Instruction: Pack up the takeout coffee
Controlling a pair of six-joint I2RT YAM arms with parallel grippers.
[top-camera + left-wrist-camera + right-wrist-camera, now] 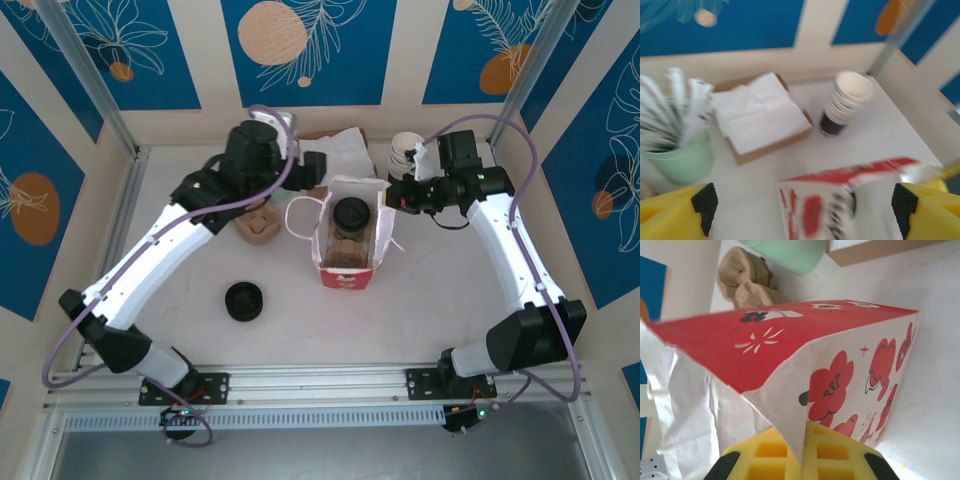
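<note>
1. The takeout coffee point(351, 213), round black lid up, stands inside the open red-and-white bag point(345, 274) at the middle of the table point(300, 340). The cup's olive sides show below the lid in the top view.
2. The right pincer point(800, 460) is clenched on the bag's paper rim, the wall pinched between its yellow fingers, propping the mouth open.
3. The left pincer point(805, 207) hangs released and empty over the far side of the bag, its jaws wide apart and gripping nothing.
4. Standing apart from the bag are a low pile of black lids point(244, 300) near the left arm, and a stack of lidless cups point(847, 97) and a tray of napkins point(760, 112) at the back.
5. On this evidence the main step looks done, as the cup is in the bag. What appears left is for the right pincer to let go of the rim and for both arms to draw clear. Whether the bag must also be closed cannot be told.
</note>
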